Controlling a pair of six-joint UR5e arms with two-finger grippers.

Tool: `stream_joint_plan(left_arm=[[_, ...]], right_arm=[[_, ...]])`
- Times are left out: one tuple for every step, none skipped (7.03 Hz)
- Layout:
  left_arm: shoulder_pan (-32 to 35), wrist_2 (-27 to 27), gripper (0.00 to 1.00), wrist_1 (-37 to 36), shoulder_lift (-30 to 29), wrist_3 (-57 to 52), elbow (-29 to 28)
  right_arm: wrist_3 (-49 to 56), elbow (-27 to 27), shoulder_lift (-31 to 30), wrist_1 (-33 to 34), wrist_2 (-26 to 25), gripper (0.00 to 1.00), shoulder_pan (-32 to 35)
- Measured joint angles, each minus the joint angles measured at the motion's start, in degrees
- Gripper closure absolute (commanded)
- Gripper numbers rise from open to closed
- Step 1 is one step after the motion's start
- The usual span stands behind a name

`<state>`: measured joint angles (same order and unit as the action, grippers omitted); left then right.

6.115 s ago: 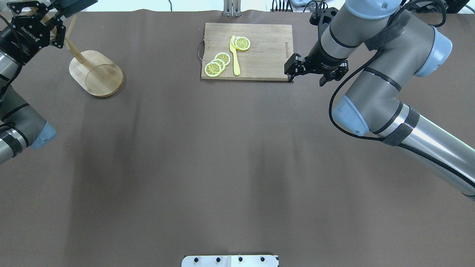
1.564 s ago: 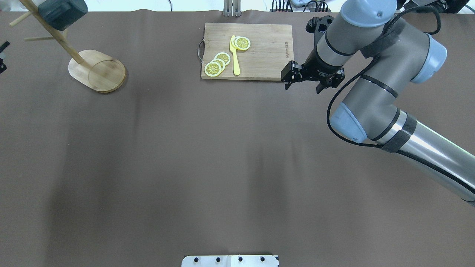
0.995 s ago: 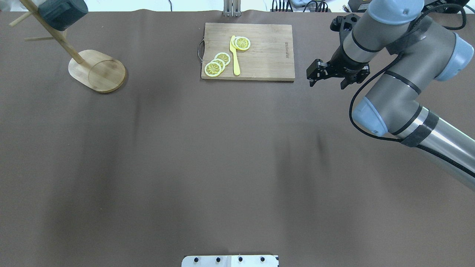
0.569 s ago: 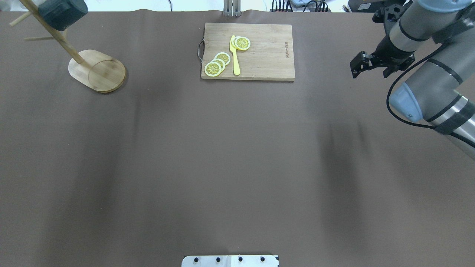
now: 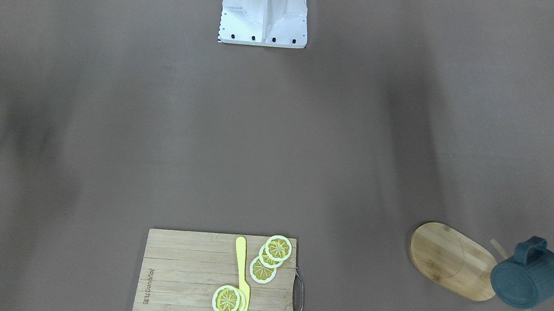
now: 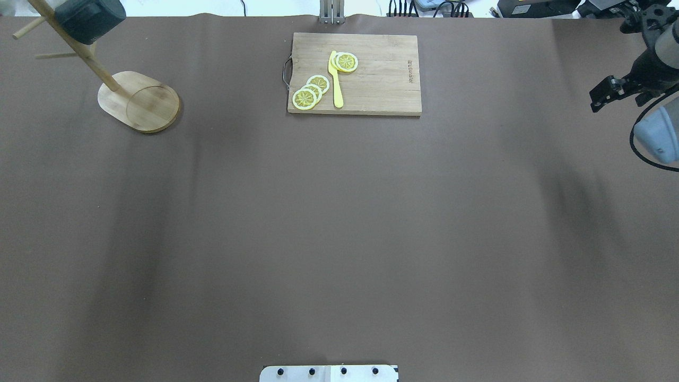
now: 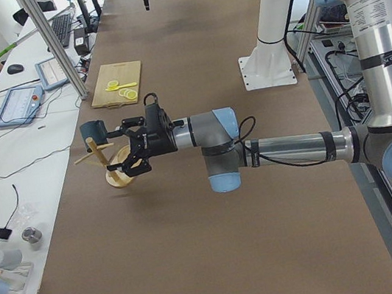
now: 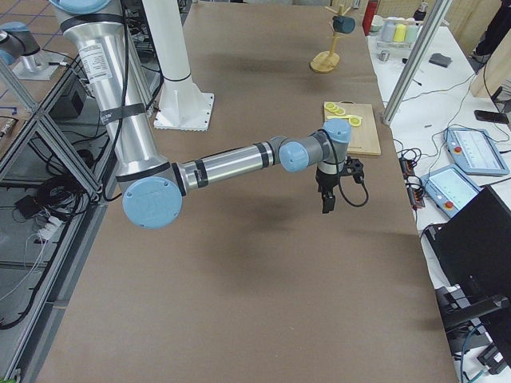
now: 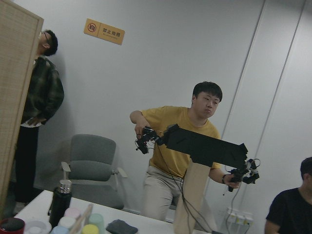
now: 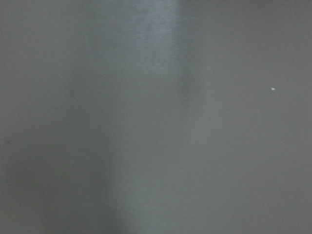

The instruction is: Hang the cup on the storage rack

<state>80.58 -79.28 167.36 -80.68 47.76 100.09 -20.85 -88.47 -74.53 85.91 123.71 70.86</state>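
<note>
The dark teal cup (image 6: 87,18) hangs with its mouth over a peg of the bamboo storage rack (image 6: 139,102) at the far left of the table. Both also show in the front view, cup (image 5: 529,280) and rack base (image 5: 451,261), and in the left view, cup (image 7: 91,130). My left gripper (image 7: 130,144) shows only in the left view, close beside the rack and apart from the cup; it is open. My right gripper (image 6: 619,102) is open and empty at the table's far right edge, pointing down (image 8: 326,199).
A wooden cutting board (image 6: 382,90) with lemon slices (image 6: 311,91) and a yellow knife (image 6: 335,79) lies at the back centre. The white robot base (image 5: 264,9) stands at the near edge. The wrist views show only the room and blur.
My left gripper has drawn back from the rack and left the overhead view, and the cup stays hanging on its peg. My right arm has swung from the cutting board to the far right edge.
</note>
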Motion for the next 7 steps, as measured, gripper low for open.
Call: stream_joint_plan(left_arm=[[3.93, -2.26, 0.02, -8.65, -2.16, -8.28, -0.20], [8.77, -7.16, 0.02, -17.70, -5.32, -15.13, -0.95], [13.42, -14.23, 0.02, -26.33, -8.86, -19.99, -2.86], [16.36, -21.60, 0.02, -32.68, -11.41, -22.92, -6.02], [17.64, -27.81, 0.01, -36.57, -12.79, -25.26, -10.10], [18.00, -32.92, 0.02, -39.37, -13.57, -26.96, -13.64], [17.94, -38.54, 0.01, -43.64, -14.32, -27.50, -15.56]], right_arm=[[3.97, 1.28, -1.38, -0.08, 1.07, 0.00, 2.99], [7.29, 2.10, -2.96, -0.13, 2.97, 0.00, 5.92], [9.74, 2.48, -4.74, -0.15, 4.95, 0.00, 8.93], [11.03, 2.53, -6.48, -0.06, 6.81, 0.00, 11.89], [11.54, 2.41, -8.06, 0.13, 8.33, 0.00, 14.37], [11.69, 2.29, -9.39, 0.25, 9.02, 0.00, 15.80], [11.67, 2.30, -10.58, 0.29, 9.25, 0.00, 16.38]])
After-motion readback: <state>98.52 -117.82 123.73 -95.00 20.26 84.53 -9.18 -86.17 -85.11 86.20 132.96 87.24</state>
